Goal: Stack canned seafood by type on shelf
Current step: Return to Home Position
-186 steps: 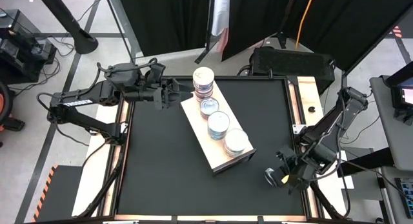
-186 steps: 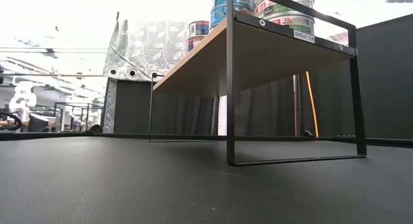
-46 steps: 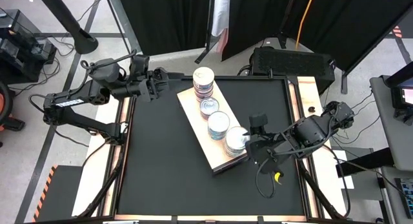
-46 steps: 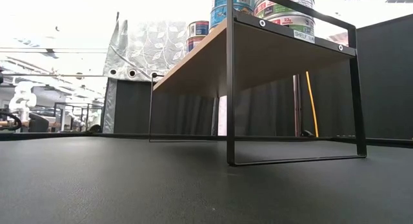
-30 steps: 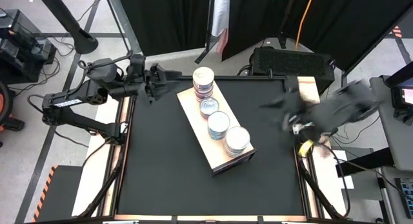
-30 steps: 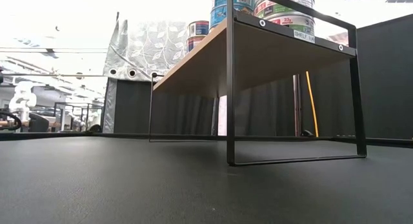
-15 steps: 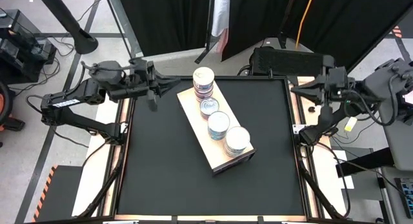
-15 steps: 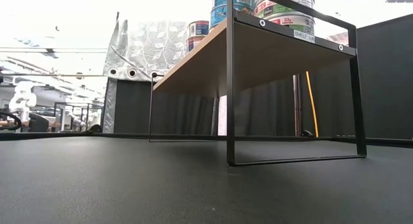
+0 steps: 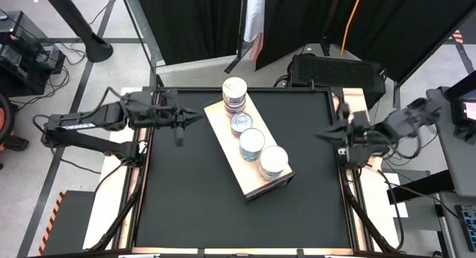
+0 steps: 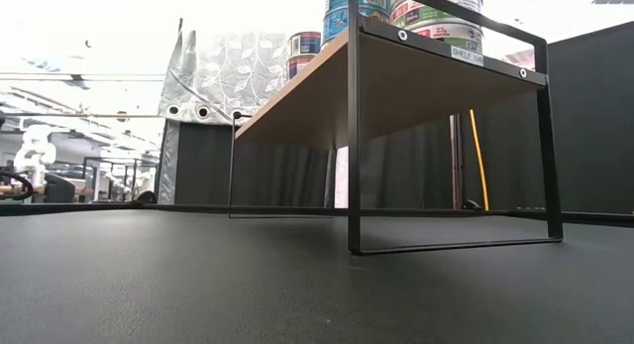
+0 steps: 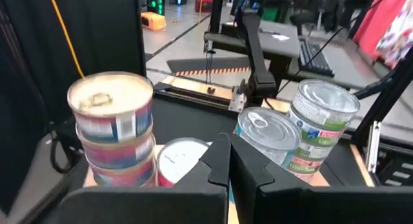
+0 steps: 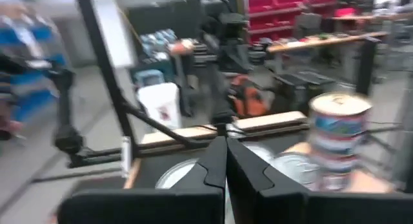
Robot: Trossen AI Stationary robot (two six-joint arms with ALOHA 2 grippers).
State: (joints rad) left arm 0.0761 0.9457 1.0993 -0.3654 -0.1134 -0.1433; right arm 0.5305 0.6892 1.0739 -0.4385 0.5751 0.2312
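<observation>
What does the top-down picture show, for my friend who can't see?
Four stacks of short round silver-topped tins line a long pale wooden shelf slantwise on a black table. The dark left gripper and right gripper sit at the table's side edges, shut and empty.

dark jointed left arm (image 9: 88,125) and right arm (image 9: 393,124), black cables (image 9: 46,118)

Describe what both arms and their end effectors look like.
Both are dark, slender, jointed, with black cables looping alongside. The left arm carries white lettering on one link; on the right arm I cannot tell. The left end effector and right end effector each have two black angular fingers.
</observation>
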